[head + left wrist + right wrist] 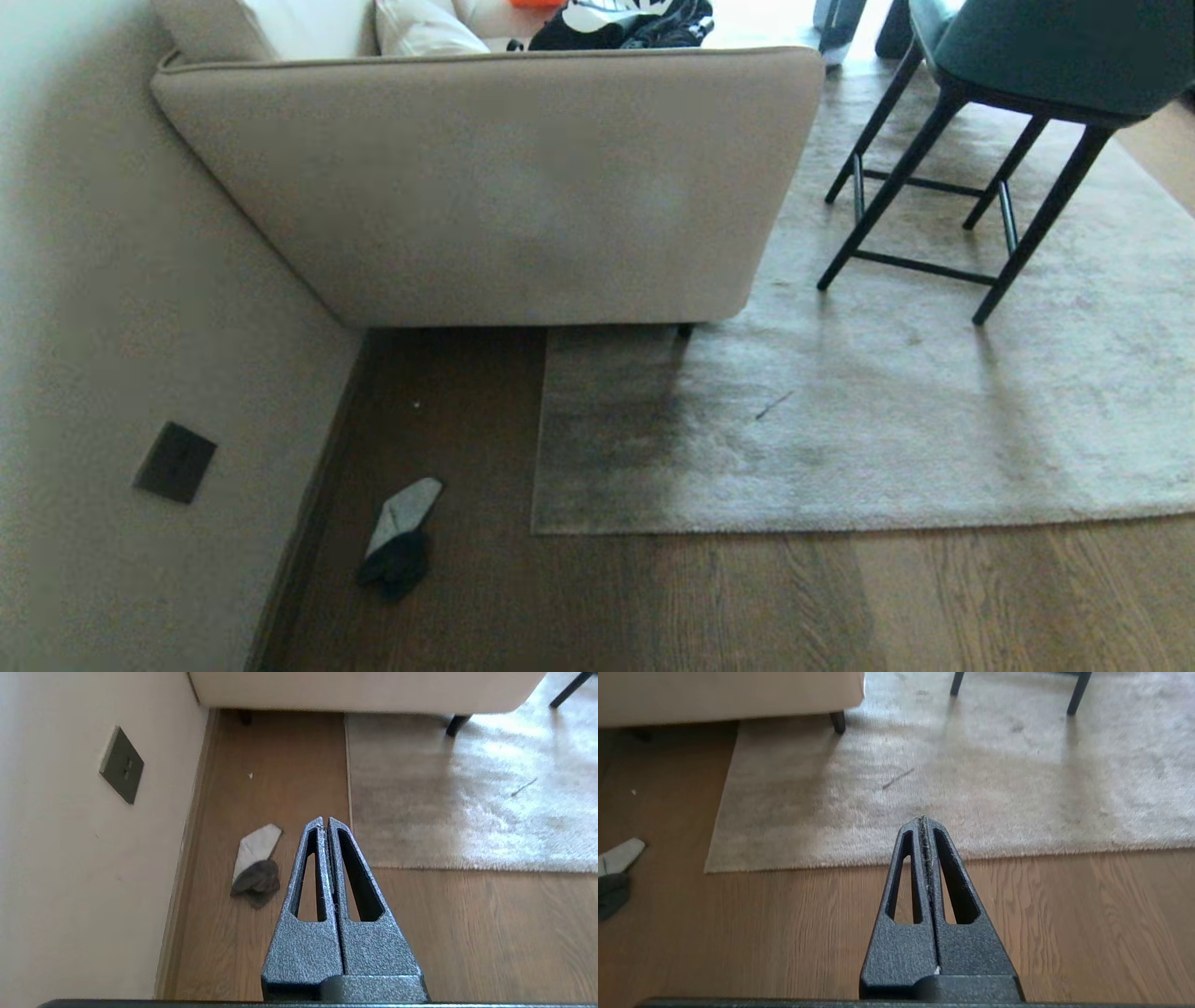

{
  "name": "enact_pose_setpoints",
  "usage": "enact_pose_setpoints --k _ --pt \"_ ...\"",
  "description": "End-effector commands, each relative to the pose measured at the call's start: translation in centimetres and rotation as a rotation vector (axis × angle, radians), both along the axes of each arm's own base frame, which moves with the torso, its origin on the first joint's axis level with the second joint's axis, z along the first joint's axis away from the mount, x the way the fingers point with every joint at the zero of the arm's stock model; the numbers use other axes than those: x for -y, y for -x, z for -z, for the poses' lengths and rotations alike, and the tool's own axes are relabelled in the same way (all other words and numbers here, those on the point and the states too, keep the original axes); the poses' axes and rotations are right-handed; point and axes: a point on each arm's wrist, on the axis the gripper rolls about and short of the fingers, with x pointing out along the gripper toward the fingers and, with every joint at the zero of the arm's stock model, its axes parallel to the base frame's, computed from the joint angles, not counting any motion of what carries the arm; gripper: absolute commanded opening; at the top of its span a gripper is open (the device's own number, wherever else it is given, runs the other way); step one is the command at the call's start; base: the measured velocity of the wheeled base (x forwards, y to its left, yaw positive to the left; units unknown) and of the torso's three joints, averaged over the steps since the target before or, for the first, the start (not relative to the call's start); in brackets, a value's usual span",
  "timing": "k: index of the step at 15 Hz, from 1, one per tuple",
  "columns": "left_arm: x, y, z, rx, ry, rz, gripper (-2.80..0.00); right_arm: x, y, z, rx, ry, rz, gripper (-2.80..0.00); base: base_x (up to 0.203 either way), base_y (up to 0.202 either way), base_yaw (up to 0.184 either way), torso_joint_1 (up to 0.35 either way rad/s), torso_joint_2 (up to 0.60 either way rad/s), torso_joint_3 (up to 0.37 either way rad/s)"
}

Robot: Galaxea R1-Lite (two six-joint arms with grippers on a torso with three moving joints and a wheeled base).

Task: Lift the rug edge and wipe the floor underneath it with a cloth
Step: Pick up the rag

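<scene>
Nearest the robot, both arms are hanging parked above the floor (747,607), well short of the rug corner (546,523). The left gripper (325,821) is sitting with its fingers pressed together and empty, pointing at bare planks just on the wall side of that corner. The right gripper (923,820) is likewise closed on nothing, aiming at the rug's near border to the other side of the corner. Neither is touching anything; this reads as a start pose, with the work not yet begun.

The cloth (401,537) is lying crumpled on the floor beside the rug corner, toward the wall (112,373) and close to the skirting, apart from the rug. Part of it is looking pale, part dark. It is probably left there so the left gripper can pick it up.

Beyond the corner the rug edge (541,420) is lying flat, running back under the beige sofa (485,187). Farther across the rug, a dark-legged chair (980,140) is standing on the pile, likely weighing it down.
</scene>
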Motion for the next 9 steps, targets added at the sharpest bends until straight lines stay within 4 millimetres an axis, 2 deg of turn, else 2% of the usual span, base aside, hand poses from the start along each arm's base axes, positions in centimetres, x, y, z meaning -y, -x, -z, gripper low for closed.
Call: enact_pose_setpoints --k 1,9 --pt "0.00 0.00 0.00 0.000 0.001 0.000 -2.80 0.00 -0.01 -0.01 -0.001 0.000 0.000 -2.80 0.000 0.000 0.000 0.002 0.01 -0.197" --pt "0.00 0.00 0.00 0.000 0.001 0.000 -2.80 0.00 -0.01 -0.01 -0.001 0.000 0.000 -2.80 0.000 0.000 0.000 0.004 0.00 -0.195"
